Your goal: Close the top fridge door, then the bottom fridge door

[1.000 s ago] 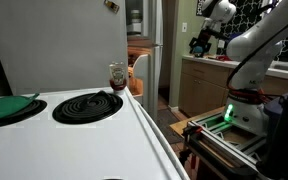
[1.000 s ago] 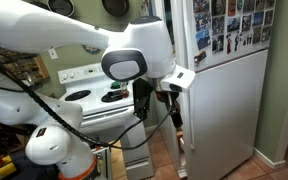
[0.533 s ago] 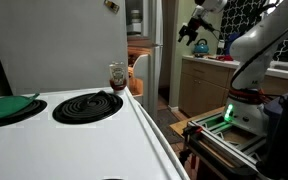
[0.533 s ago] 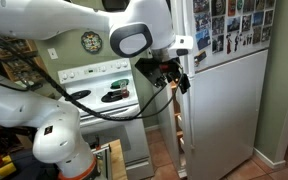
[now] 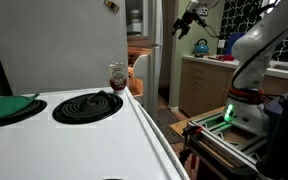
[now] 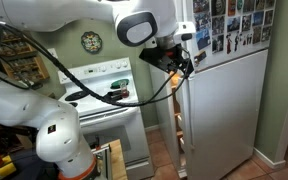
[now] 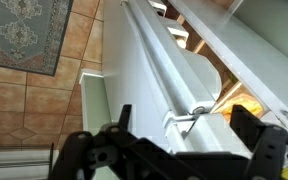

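Note:
The tall fridge stands beside the stove. In an exterior view the top fridge door (image 6: 206, 52), covered in photos, and the plain bottom fridge door (image 6: 229, 112) both stand ajar, with a gap and orange contents showing at their left edge. My gripper (image 6: 181, 60) is open and empty, level with the seam between the two doors at that edge. In an exterior view the gripper (image 5: 185, 21) hangs just beyond the doors' edge (image 5: 157, 40). In the wrist view the open fingers (image 7: 184, 152) frame a pale door edge (image 7: 144, 70) and a bracket (image 7: 189, 118).
A white stove (image 6: 104, 95) stands left of the fridge; its top with a coil burner (image 5: 89, 104) fills the foreground. The fridge's grey side wall (image 5: 64, 40) is behind it. Beige cabinets (image 5: 202, 85) and the robot base (image 5: 246, 105) stand opposite.
My gripper has risen and moved toward the fridge, from beside the bottom door up to the seam between the two doors. The doors have not visibly moved.

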`<action>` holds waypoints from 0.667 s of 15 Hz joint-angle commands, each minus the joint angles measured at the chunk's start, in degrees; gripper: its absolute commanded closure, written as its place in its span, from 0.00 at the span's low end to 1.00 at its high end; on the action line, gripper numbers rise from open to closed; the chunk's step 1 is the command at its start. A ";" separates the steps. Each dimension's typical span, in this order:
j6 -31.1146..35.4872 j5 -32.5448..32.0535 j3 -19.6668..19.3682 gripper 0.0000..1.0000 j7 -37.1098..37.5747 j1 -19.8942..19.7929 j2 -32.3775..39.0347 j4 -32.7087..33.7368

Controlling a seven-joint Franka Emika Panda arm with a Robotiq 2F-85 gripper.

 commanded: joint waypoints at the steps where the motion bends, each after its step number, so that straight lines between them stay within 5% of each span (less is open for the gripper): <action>1: -0.27 0.50 0.66 0.00 -0.34 -0.81 0.13 0.14; 5: 1.16 12.34 -6.32 0.00 -14.50 5.53 0.88 1.89; 10: -1.30 26.50 -10.26 0.00 -33.94 8.01 3.59 4.86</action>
